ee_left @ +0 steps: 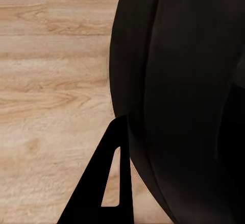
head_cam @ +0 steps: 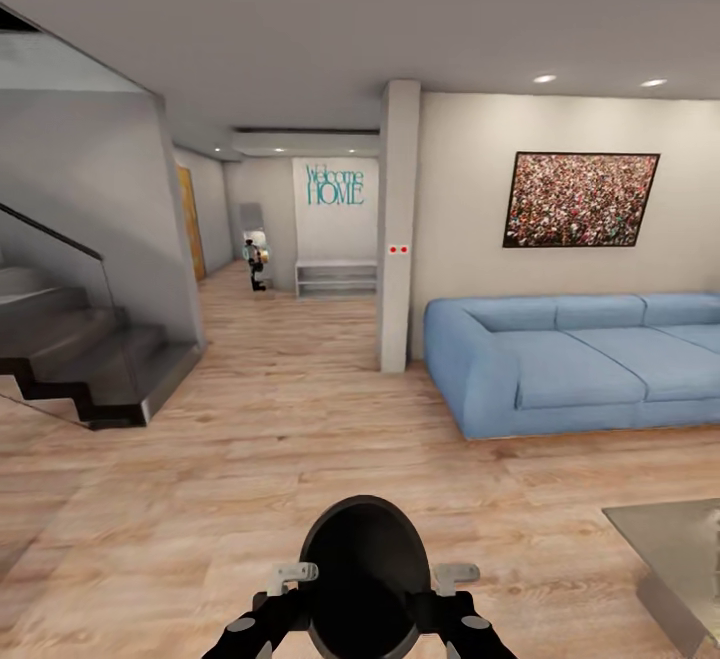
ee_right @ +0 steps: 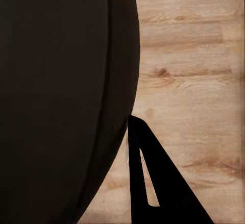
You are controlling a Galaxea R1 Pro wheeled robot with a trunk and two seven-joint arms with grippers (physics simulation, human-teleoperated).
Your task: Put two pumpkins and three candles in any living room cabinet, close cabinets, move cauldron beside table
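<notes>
A living room seen from the robot's head camera. At the far left, a dark staircase point(head_cam: 90, 359) climbs beside a grey wall. Behind it, a hallway runs back to a wall with teal lettering point(head_cam: 335, 184) reading "Welcome HOME" above a low grey bench point(head_cam: 336, 277). A white pillar point(head_cam: 397, 229) stands right of the hallway opening. Further right, a long blue sofa point(head_cam: 570, 359) sits against a pale wall under a framed speckled picture point(head_cam: 580, 199). At the lower right corner, part of a glass table point(head_cam: 670, 559) shows. Light wood floor point(head_cam: 250, 439) spreads across the room.

Low in the middle of the head view, a black cauldron point(head_cam: 365, 574) is carried in front of the robot, its round dark mouth facing the camera. The left gripper point(head_cam: 285, 589) sits against the pot's left side and the right gripper point(head_cam: 450, 589) against its right side, so the pot lies between the two arms.

In the left wrist view, one black finger point(ee_left: 104, 183) lies close along the cauldron's curved wall point(ee_left: 178, 101), with floor beyond. In the right wrist view, one black finger point(ee_right: 158, 183) lies the same way beside the cauldron point(ee_right: 61, 101). Only one finger of each gripper shows; whether each pair of jaws is spread or pinching the pot's edge cannot be told.
</notes>
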